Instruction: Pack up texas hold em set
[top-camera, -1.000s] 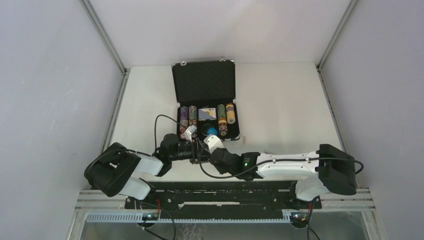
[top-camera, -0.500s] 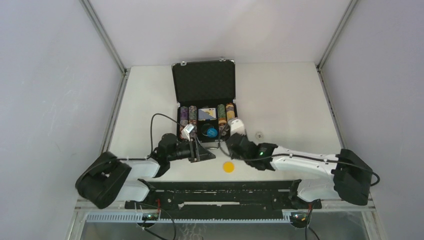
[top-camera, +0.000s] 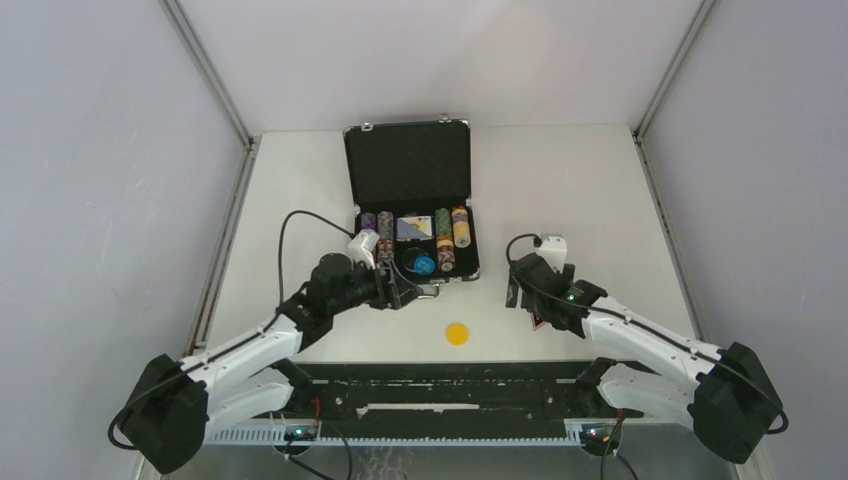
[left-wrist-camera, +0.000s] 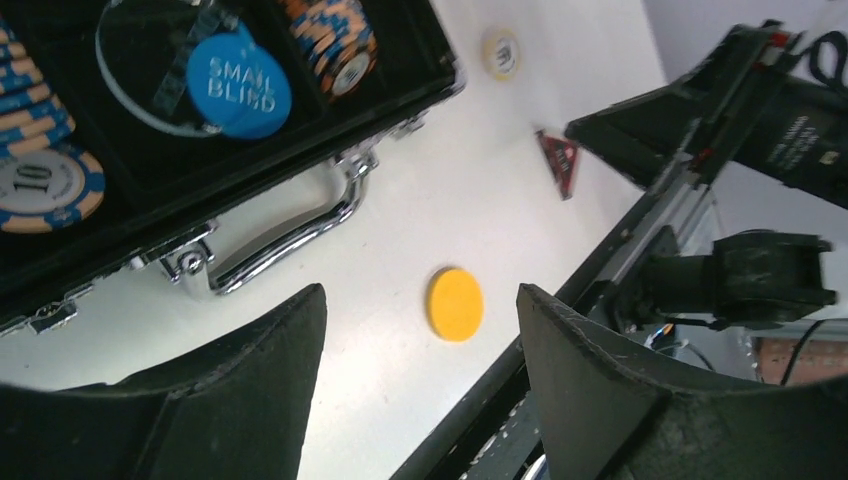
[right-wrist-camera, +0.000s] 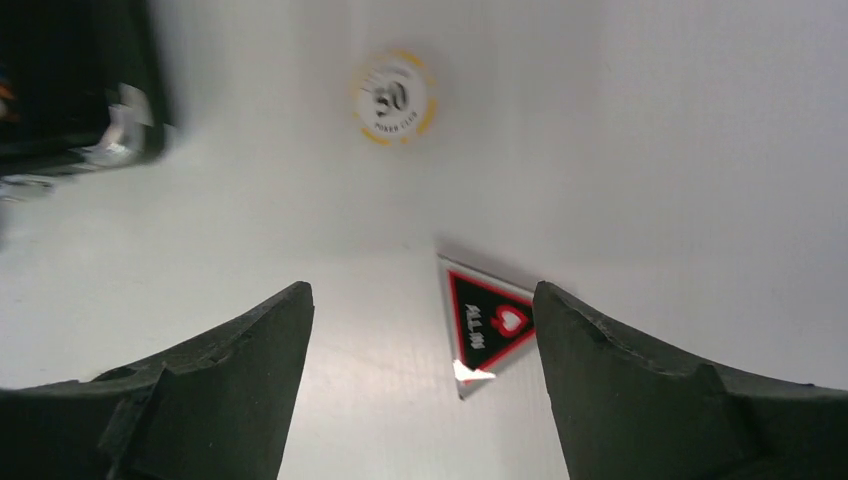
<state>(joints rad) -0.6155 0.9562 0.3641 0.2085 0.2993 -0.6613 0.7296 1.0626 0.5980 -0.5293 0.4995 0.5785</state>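
Briefcase (top-camera: 407, 165), black and textured with a curved metal handle (left-wrist-camera: 290, 235), is seen open at the middle of the white counter (top-camera: 600, 200). Ridged chip stacks (top-camera: 443, 240) and a round blue button (left-wrist-camera: 239, 83) are held inside. Left jaws are spread, empty, just beside the handle; a flat yellow disc (left-wrist-camera: 455, 303) lies nearby. Right jaws are spread, empty, right of the case, with a glossy red-black triangle (right-wrist-camera: 488, 325) framed between them.

The white-and-black left arm (top-camera: 245, 350) stretches from its near-left base toward the centre, its black two-finger left gripper (left-wrist-camera: 420, 300) spread apart and holding nothing, while the matching right arm (top-camera: 640, 335) reaches in from the near right, its right gripper (right-wrist-camera: 420, 295) likewise wide and empty, angled downward
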